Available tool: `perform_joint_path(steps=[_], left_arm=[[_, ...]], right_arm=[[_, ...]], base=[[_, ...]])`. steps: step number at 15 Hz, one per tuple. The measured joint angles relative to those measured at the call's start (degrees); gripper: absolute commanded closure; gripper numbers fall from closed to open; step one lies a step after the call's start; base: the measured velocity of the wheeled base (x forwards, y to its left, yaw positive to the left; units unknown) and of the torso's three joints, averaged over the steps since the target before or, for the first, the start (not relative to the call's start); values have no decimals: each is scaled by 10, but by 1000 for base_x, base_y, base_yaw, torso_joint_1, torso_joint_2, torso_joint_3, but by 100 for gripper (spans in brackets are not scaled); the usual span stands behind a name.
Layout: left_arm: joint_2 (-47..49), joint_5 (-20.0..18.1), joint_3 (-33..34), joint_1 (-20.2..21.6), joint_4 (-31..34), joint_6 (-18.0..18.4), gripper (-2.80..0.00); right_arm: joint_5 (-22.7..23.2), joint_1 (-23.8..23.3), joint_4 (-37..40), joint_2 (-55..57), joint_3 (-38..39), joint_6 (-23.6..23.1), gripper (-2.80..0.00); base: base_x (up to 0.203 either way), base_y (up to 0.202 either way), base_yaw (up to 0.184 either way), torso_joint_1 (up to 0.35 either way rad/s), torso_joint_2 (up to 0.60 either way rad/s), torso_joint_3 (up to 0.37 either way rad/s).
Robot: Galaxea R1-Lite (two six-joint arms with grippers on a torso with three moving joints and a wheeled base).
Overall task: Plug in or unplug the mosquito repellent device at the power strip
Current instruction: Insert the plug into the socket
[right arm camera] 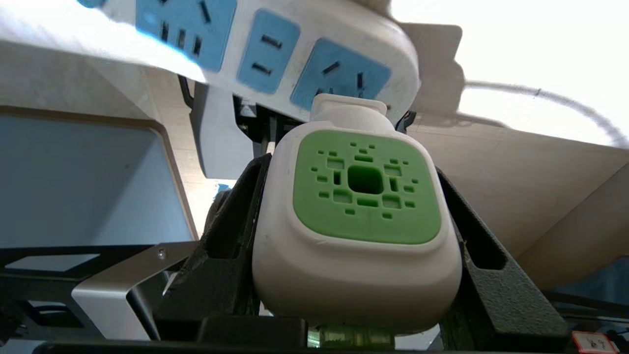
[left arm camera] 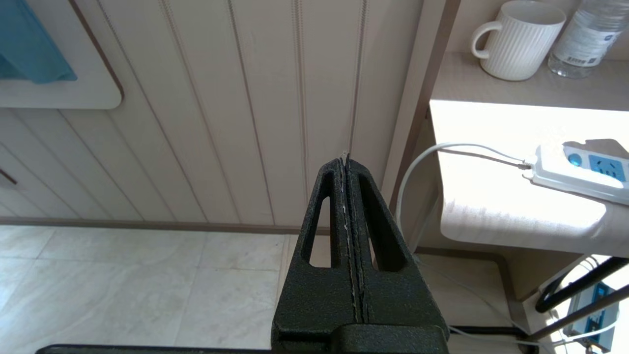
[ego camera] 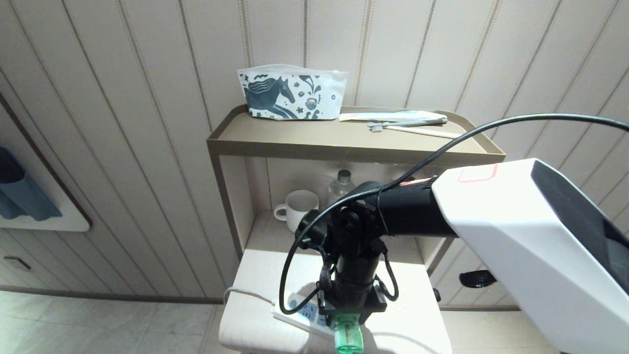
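Right gripper (right arm camera: 358, 236) clamps mosquito repellent device (right arm camera: 361, 216) at power strip (right arm camera: 295, 54); advise movement square to socket, no twisting.

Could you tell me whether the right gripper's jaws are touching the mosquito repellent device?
Touching. The right wrist view shows the right gripper with both black jaws pressed against the white sides of the mosquito repellent device, no gap visible.

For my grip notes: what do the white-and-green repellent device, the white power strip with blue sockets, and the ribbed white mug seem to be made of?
The white-and-green repellent device looks like moulded plastic: smooth matte white shell, green vented panel. The white power strip with blue sockets seems hard glossy plastic with rounded moulded edges. The ribbed white mug is probably ceramic, judging by its thick wall and soft sheen. The right gripper clamps the device.
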Motion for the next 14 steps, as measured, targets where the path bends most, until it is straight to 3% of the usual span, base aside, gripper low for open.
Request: perform_joint_path(steps=[14], left_arm=[[0, 0, 0, 0, 0, 0, 0]], right_arm=[[0, 17, -7, 4, 7, 2, 0]], base=[[0, 0, 0, 0, 0, 0]])
